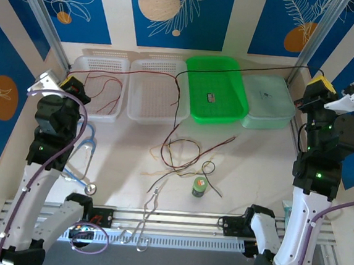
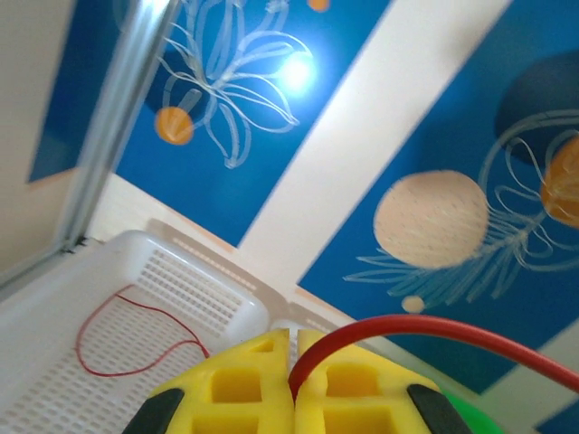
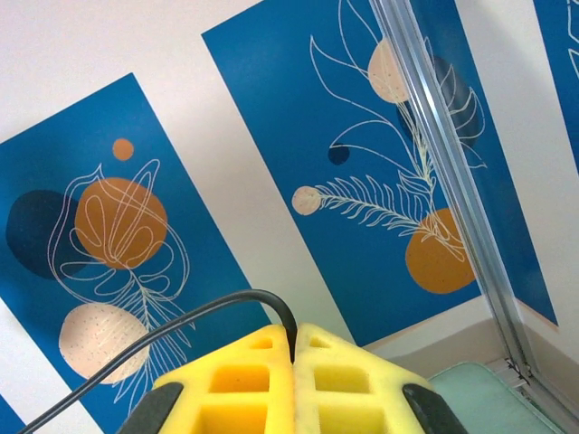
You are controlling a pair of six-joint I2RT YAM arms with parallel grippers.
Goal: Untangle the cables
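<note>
While amid blue floral walls (image 1: 52, 4), pale table (image 1: 260, 171) under cables (image 1: 174, 159).

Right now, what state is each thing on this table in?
Left claw, shut on red cable.
Right claw, shut on black cable.
Red cable, pinched and pulled out long.
Black cable, pinched and pulled out long.
Other cables, tangled in a heap.
Green bottle, upright.
Stethoscope, lying flat.
</note>
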